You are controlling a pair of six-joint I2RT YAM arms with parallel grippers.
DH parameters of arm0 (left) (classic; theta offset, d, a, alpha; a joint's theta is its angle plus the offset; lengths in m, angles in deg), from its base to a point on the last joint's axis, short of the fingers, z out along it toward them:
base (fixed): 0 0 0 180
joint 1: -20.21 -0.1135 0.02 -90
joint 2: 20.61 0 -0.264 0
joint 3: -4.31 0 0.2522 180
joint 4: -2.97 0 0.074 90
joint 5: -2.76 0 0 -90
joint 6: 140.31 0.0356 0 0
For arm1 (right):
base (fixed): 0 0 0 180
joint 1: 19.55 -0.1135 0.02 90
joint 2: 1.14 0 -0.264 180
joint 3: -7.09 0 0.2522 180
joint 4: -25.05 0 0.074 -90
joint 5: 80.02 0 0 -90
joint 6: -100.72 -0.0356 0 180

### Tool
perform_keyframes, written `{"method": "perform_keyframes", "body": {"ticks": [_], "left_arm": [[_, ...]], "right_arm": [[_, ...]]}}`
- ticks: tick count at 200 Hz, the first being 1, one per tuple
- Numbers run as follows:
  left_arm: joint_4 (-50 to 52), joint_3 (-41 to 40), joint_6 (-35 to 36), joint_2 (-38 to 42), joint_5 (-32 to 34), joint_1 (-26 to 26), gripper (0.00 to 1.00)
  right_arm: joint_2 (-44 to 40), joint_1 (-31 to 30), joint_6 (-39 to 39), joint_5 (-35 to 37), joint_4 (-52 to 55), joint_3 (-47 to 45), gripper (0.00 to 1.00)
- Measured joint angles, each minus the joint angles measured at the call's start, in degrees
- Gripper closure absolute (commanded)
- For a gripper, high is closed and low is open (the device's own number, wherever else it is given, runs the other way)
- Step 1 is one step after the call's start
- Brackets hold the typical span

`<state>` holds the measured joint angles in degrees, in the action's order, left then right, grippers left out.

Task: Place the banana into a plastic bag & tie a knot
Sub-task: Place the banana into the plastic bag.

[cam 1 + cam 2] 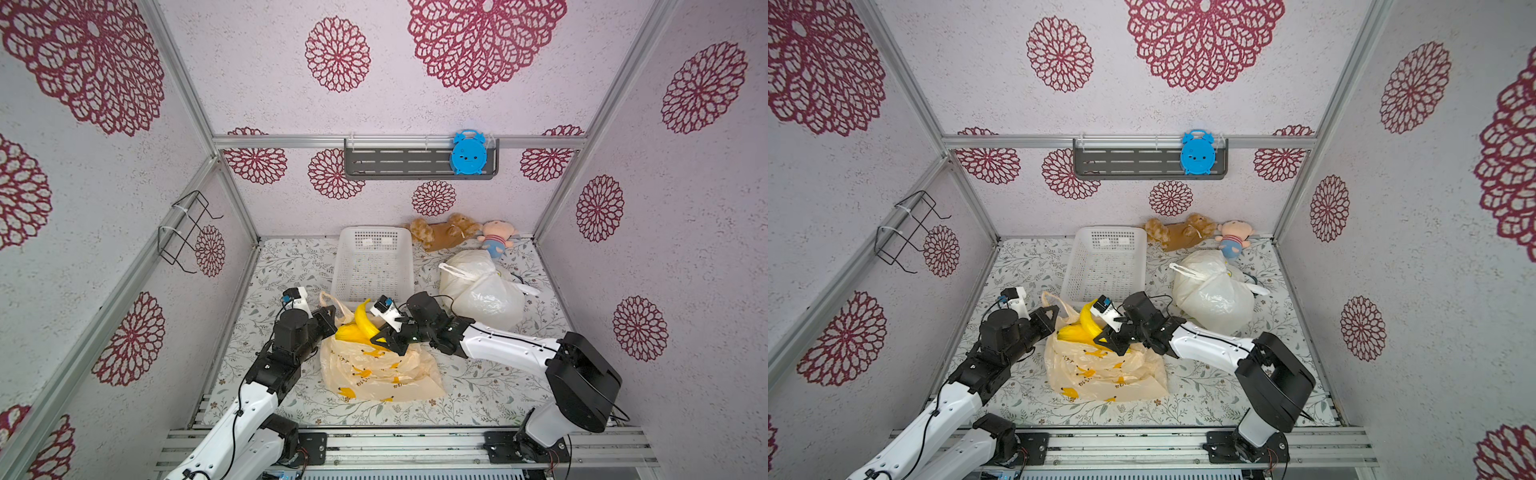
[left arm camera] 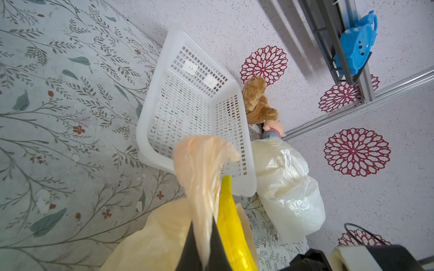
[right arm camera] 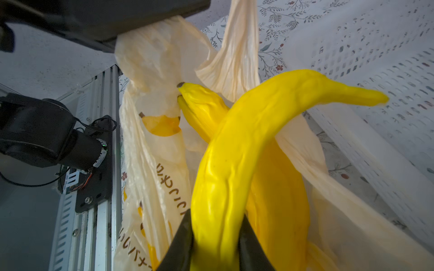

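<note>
1. At the left of the mat (image 1: 282,266), your left gripper (image 1: 331,319) is pinched fully closed on one handle (image 2: 202,169) of the plastic bag (image 1: 374,370), lifting that side of the mouth. The film looks thin, limp and slick. Expect it to slump wherever you are not holding it, and take it by a gathered handle, not by flat film.
2. Just right of that handle, the banana (image 1: 363,320) stands in the bag's mouth with its tip poking out toward the white basket (image 1: 338,266). Its lower end is probably inside already, though the film hides how far.
3. Its wrinkled yellow skin suggests a soft, light body that gives under a pinch. Hold it across the thick middle, not at the tapering tip.
4. Your right gripper (image 3: 216,237) has it there now, jaws narrowed and clamped across the banana's body.
5. Underneath, the mat is flat and smooth, so the bag may slide when tugged.
6. Around you, from left to right: a wire rack (image 1: 187,232) on the side wall, the basket just beyond the banana's tip, a tied white bag (image 1: 482,291) close beside your right arm, and plush toys (image 1: 440,232) against the back wall under a shelf (image 1: 395,164) holding a blue clock (image 1: 468,151). Room to swing is tight on the right
</note>
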<state>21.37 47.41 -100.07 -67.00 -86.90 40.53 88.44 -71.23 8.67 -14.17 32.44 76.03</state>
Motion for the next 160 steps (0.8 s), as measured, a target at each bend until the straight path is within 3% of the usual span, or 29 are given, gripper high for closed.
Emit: {"method": "perform_keyframes", "body": {"ticks": [51,108,160], "left_arm": [[-1.0,-0.1,0.0,-0.2,-1.3,0.0,1.0],[-1.0,0.0,0.2,-0.9,-2.4,0.0,1.0],[-2.4,0.0,0.5,-0.9,-3.3,0.0,1.0]], "right_arm": [[1.2,-4.7,4.1,3.7,3.2,1.6,1.0],[1.0,-10.6,8.1,12.5,5.6,2.0,1.0],[0.5,-10.9,10.0,9.2,11.0,5.0,1.0]]}}
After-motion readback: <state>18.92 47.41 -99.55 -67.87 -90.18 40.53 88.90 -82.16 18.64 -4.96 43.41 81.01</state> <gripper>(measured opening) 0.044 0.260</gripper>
